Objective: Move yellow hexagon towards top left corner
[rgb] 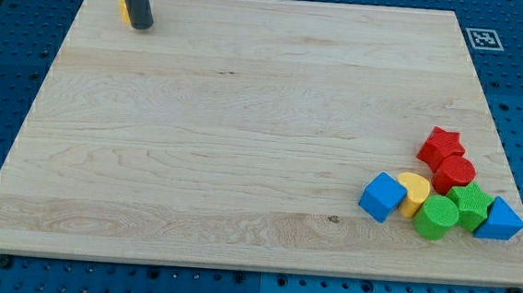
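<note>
The yellow hexagon (123, 7) lies near the top left corner of the wooden board (243, 145); only a sliver of it shows, the rest is hidden behind the rod. My tip (141, 26) rests on the board just right of the hexagon, touching or nearly touching it.
A cluster of blocks sits at the lower right: a red star (441, 144), a red cylinder (454, 173), a blue cube (383, 196), a yellow heart-like block (414, 191), a green cylinder (436, 217), a green block (471, 205), a blue triangle (501, 220). A marker tag (481, 38) is at the top right.
</note>
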### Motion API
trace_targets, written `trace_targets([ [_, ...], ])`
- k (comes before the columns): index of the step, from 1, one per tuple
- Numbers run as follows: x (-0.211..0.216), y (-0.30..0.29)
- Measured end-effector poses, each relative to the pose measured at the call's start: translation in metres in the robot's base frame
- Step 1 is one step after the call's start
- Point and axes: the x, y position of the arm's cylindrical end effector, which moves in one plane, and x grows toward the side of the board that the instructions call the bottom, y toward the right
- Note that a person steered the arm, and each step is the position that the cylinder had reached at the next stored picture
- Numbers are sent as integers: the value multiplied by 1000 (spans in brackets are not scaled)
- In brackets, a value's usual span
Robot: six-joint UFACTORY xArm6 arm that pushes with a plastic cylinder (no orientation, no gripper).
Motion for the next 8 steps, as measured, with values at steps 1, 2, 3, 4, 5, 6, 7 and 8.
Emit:
trace_targets([
  [1,-7,-5],
  [2,-11,-6],
  [3,-11,-6],
  [4,-11,-6],
  [5,-11,13],
  [6,-12,28],
  [7,-20,17],
  [8,-37,-3],
])
